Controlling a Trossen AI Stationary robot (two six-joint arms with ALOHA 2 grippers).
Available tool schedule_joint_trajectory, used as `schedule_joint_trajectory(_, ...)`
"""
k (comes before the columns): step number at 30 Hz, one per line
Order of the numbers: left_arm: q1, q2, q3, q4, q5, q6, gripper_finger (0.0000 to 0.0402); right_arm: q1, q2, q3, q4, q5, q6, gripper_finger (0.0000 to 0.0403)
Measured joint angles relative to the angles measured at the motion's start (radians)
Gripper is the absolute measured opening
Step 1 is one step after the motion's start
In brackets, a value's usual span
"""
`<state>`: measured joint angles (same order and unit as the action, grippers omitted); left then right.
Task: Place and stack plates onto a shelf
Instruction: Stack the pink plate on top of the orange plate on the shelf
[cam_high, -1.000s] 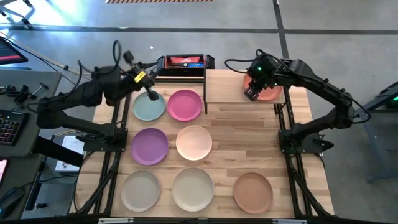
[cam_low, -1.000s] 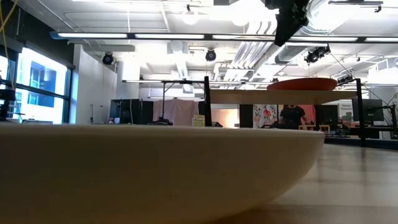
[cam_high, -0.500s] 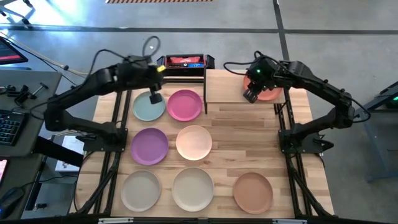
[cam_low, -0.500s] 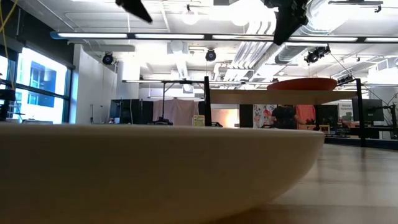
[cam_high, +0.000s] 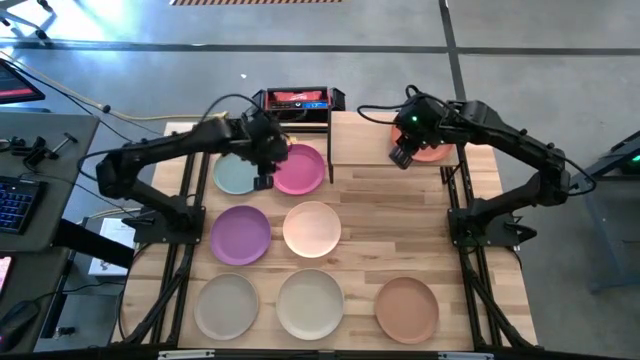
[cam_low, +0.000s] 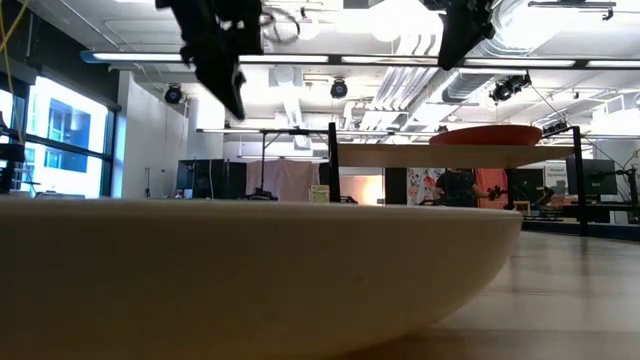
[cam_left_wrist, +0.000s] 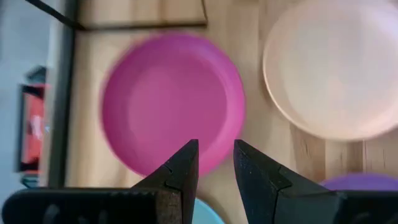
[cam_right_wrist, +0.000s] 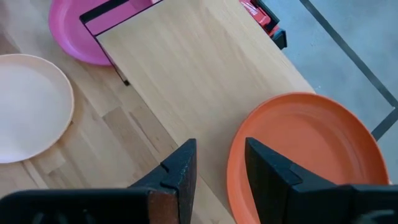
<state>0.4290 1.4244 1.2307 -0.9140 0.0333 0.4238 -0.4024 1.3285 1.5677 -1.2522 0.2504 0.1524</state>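
Observation:
Several plates lie flat on the wooden table: teal (cam_high: 233, 176), hot pink (cam_high: 300, 168), purple (cam_high: 240, 234), peach (cam_high: 312, 228), beige (cam_high: 227, 305), cream (cam_high: 310, 303) and tan (cam_high: 407, 308). A terracotta plate (cam_high: 434, 150) rests on the right half of the shelf (cam_high: 365, 140). My left gripper (cam_high: 263, 168) hovers open over the gap between the teal and hot pink plates. Its wrist view shows the hot pink plate (cam_left_wrist: 171, 102) just beyond the fingers. My right gripper (cam_right_wrist: 221, 152) is open above the shelf's near edge, beside the terracotta plate's (cam_right_wrist: 311, 149) left rim. The low view shows it well above that plate (cam_low: 487, 135).
A black bin with red contents (cam_high: 297, 100) stands at the table's far edge, left of the shelf. The shelf's left half (cam_right_wrist: 205, 74) is bare wood. In the low view the cream plate (cam_low: 250, 270) fills the foreground. People show in the room behind.
My left arm has shifted slightly from above the teal plate's far rim toward the right. It has come lower and now hangs between the teal and hot pink plates. The plates have stayed in place.

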Motion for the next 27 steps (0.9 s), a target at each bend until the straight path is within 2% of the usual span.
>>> schedule_joint_trajectory(12,-0.023,0.071,-0.168,0.192,-0.001,0.074,0.0090,0.000,0.000,0.000,0.000,0.000,0.025,0.0114)
schedule_joint_trajectory(27,-0.039,0.236,-0.179,0.213,0.004,0.146,0.0090,0.000,0.000,0.000,0.003,0.000,0.057,0.0114)
